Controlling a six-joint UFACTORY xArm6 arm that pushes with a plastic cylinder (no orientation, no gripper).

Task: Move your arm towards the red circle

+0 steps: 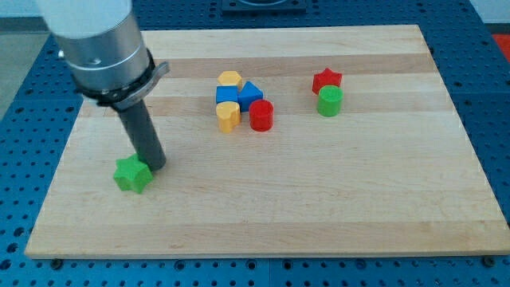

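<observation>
We have no claw, only my tip touching the green star. The red circle lies well right; sweeping there may drag the star or knock the yellow block.

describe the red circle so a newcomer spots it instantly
On the wooden board, find the tight cluster of blocks near the top centre. The red circle is the short red cylinder at that cluster's lower right, beside the yellow heart; the red star is the only other red block.
</observation>
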